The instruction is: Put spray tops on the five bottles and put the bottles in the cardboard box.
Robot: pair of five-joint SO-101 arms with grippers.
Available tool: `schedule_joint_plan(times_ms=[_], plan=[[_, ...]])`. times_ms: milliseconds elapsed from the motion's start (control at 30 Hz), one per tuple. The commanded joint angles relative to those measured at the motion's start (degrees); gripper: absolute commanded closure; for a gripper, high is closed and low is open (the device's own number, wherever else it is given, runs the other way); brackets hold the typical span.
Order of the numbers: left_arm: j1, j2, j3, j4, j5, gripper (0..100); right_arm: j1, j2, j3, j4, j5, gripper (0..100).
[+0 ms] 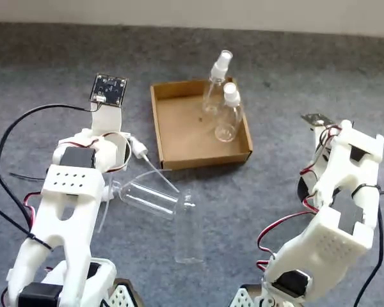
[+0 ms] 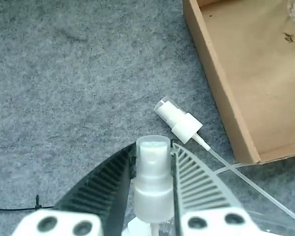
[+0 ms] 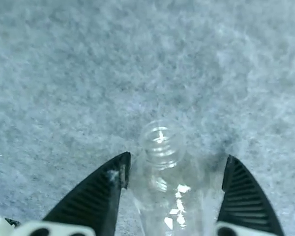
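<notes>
Left wrist view: left gripper (image 2: pixel 153 146) clenching on white spray top (image 2: pixel 152 172); second spray top (image 2: pixel 179 122) lying on carpet (image 2: pixel 78 73), just beside cardboard box (image 2: pixel 211 83).
Right wrist view: right gripper (image 3: pixel 177 160) spreading wide, uncapped bottle (image 3: pixel 162 142) lying between fingers.
High view: capped bottles (image 1: pixel 229 112) resting in box, bare bottles (image 1: pixel 147 195) lying beside left arm.

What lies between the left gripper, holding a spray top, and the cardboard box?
A loose spray top lies on the carpet just ahead of the left gripper, short of the cardboard box wall.
</notes>
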Motion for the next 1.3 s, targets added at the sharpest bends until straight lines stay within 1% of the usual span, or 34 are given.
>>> schedule_joint_plan(times_ms=[0, 700, 733, 867, 900, 1033, 1133, 1200, 1267], plan=[[-0.48, -1.01, -0.13, -1.05, -0.18, 100, 0.57, -3.47, -1.98, 0.66, 0.79, 75.5], [-0.48, -1.01, 0.57, -1.32, -0.18, 100, 0.66, -3.47, -2.07, 0.57, 0.88, 75.9], [-0.48, -1.01, 0.57, -1.32, -0.18, 100, 0.66, -3.47, -2.07, 0.57, 0.88, 77.6], [-0.48, -1.01, 0.57, -1.32, -0.18, 100, 0.57, -3.47, -2.33, 0.57, 0.79, 92.1], [-0.48, -1.01, 0.57, -1.32, -0.18, 100, 0.57, -3.47, -2.33, 0.57, 0.62, 93.5], [-0.48, -1.01, 0.57, -1.32, -0.18, 100, 0.66, -3.47, -2.42, 0.57, 0.44, 93.8], [-0.48, -1.01, 0.57, -1.32, -0.18, 100, 0.66, -3.74, -2.86, -0.04, -4.13, 94.0], [-0.48, -1.01, 0.66, -1.32, -0.18, 100, 0.57, -3.74, -5.85, -0.40, -8.00, 94.3], [-0.48, -1.01, 0.57, -1.32, -0.18, 100, 0.57, -3.82, -9.63, -0.22, -12.57, 96.8]])
